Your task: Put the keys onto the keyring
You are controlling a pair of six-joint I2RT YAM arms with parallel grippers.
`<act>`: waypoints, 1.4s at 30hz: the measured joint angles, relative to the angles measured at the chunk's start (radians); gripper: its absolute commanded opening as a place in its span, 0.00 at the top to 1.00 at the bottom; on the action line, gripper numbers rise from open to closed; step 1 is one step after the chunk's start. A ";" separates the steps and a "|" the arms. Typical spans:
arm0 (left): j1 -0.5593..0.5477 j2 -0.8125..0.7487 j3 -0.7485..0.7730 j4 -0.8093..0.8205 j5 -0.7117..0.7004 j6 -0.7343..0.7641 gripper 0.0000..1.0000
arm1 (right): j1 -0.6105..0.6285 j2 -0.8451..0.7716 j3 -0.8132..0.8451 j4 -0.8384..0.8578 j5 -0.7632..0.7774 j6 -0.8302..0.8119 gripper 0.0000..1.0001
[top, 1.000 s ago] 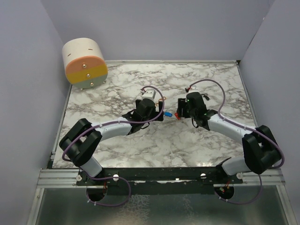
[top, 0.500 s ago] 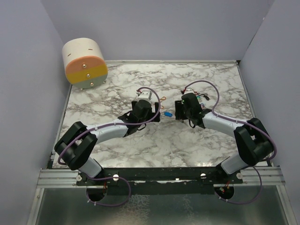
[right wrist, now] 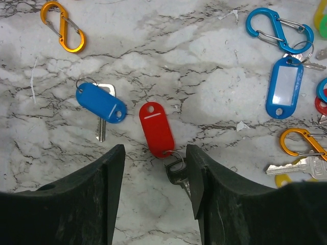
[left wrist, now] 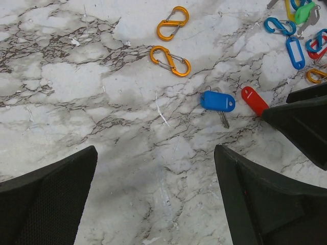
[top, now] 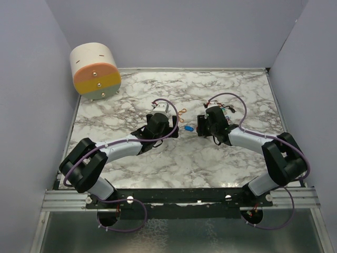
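Red-tagged key (right wrist: 157, 128) is the one being worked. The right gripper (right wrist: 154, 153) is low over it, jaws part-open either side of its ring end, with the blade just by the right finger. It holds nothing as far as I can tell. The left gripper (left wrist: 156, 153) hovers on the left of the red key, jaws fully apart and empty. The blue-tagged key (right wrist: 100, 106) lies loose just left of the red one, and an orange S-clip (right wrist: 62, 26) sits further left and beyond it. The other keys (right wrist: 299, 166) are bunched to its right with tags and a blue S-clip (right wrist: 271, 28); I can't tell whether any there are already linked. My read: early, no key visibly threaded on a shared ring, so pick-up and threading are all still to do. The surface is a white-grey marble-print tabletop (top: 210, 163), flat and glossy. Plain pale lilac walls (top: 184, 31) stand on three sides. A cream drum (top: 95, 71) with orange, yellow and grey bands sits far left of the red key, at the back corner.
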 measured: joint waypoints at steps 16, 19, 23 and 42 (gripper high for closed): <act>0.006 -0.002 0.000 0.000 0.001 0.000 0.01 | -0.044 0.047 -0.018 0.025 -0.077 -0.009 0.54; 0.007 -0.002 0.000 0.000 0.001 0.000 0.02 | -0.044 0.048 -0.022 0.026 -0.092 -0.009 0.57; 0.010 -0.002 -0.002 0.000 0.001 0.000 0.01 | -0.044 0.048 -0.030 0.031 -0.105 -0.008 0.61; 0.014 -0.002 -0.002 0.000 0.002 0.000 0.02 | -0.045 0.029 -0.062 0.050 -0.129 -0.005 0.82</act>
